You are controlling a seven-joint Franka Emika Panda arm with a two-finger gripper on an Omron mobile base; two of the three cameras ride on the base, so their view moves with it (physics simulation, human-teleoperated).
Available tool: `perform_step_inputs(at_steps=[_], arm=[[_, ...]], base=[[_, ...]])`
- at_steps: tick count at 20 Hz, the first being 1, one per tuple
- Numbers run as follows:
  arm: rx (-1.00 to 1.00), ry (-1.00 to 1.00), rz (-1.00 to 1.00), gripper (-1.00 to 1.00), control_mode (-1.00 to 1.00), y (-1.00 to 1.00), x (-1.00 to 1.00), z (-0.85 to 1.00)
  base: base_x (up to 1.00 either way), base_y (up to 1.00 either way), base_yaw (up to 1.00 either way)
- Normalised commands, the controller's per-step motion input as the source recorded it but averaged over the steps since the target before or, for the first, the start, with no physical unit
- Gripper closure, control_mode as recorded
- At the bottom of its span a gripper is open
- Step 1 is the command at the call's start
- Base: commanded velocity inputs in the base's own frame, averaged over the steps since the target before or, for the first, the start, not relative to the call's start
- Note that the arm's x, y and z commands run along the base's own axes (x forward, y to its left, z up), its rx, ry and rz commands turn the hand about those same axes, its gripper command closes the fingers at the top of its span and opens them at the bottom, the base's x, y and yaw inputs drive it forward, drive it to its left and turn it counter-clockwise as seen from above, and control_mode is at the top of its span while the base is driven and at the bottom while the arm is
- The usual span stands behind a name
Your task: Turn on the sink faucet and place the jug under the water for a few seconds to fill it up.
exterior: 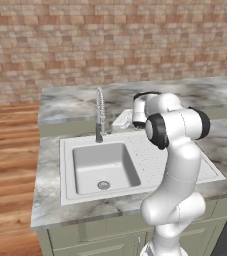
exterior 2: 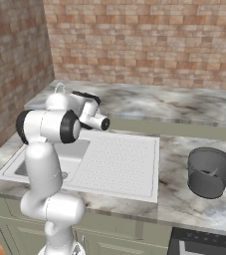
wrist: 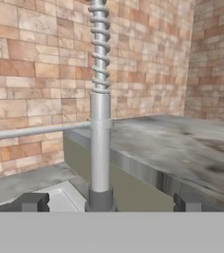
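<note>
End effector [wrist: 108, 202] w/ fingertips [wrist: 33, 201] standing spread wide, pinching nothing, facing the sink faucet [wrist: 99, 99] close ahead; faucet's dark base sitting btwn the tips. Thin side lever [wrist: 34, 131] sticking out sideways from the faucet stem. Sink [exterior: 135, 172] lying below in the marble counter [exterior: 60, 210], basin to the arm's left, ribbed draining board under the arm. Jug [exterior 2: 210, 172] standing upright on the counter well apart, arm's right. Brick wall [exterior 2: 149, 45] rising behind.

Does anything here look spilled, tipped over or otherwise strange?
Nothing stands out. The jug stands upright on the counter, right of the sink. The sink faucet is upright, with no water running. The open end effector faces it.
</note>
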Motion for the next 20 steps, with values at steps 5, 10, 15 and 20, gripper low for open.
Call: perform_step_inputs(at_steps=[5, 10, 15, 20], arm=[[0.00, 0.00, 0.00, -1.00, -1.00, 0.08, 0.27, -0.21], [0.00, 0.00, 0.00, -1.00, -1.00, 0.00, 0.16, -0.26], [0.00, 0.00, 0.00, -1.00, -1.00, 0.00, 0.11, -0.26], [0.00, 0.00, 0.00, -1.00, -1.00, 0.00, 0.13, -0.23]], base=[[0.00, 0.00, 0.00], [0.00, 0.00, 0.00], [0.00, 0.00, 0.00], [0.00, 0.00, 0.00]])
